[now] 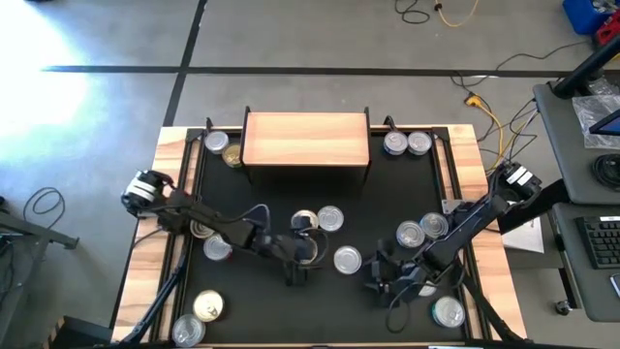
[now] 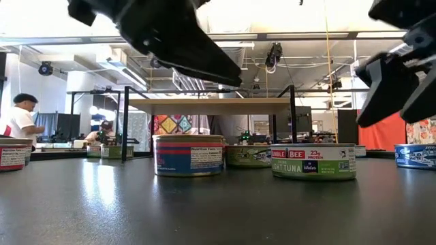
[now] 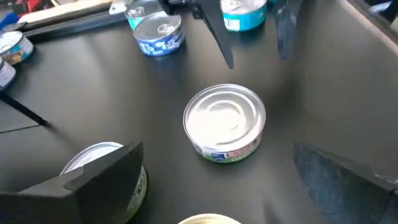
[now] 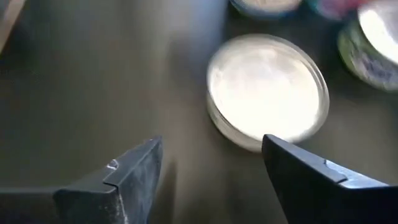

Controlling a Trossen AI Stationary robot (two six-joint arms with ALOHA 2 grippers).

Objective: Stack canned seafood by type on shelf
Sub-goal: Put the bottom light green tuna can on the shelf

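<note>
The light-wood shelf (image 1: 305, 139) stands at the table's far middle, its top bare. Cans of seafood rest flat on the black table: two by each end of the shelf (image 1: 215, 142) (image 1: 407, 143), several at mid-table and along both sides. One silver-lidded, green-labelled can (image 1: 348, 259) (image 3: 225, 122) (image 4: 267, 87) (image 2: 313, 162) lies between my grippers. To its left my left gripper (image 1: 300, 254) (image 3: 216, 152) is open and points at it. To its right my right gripper (image 1: 383, 276) (image 4: 211, 152) is open, above the table, touching nothing.
Two more cans (image 1: 305, 221) (image 1: 330, 218) lie just behind the left gripper, two blue-labelled ones (image 1: 421, 230) behind the right gripper. Other cans lie at the near left (image 1: 208, 306) and near right (image 1: 448, 312). A black frame borders the table.
</note>
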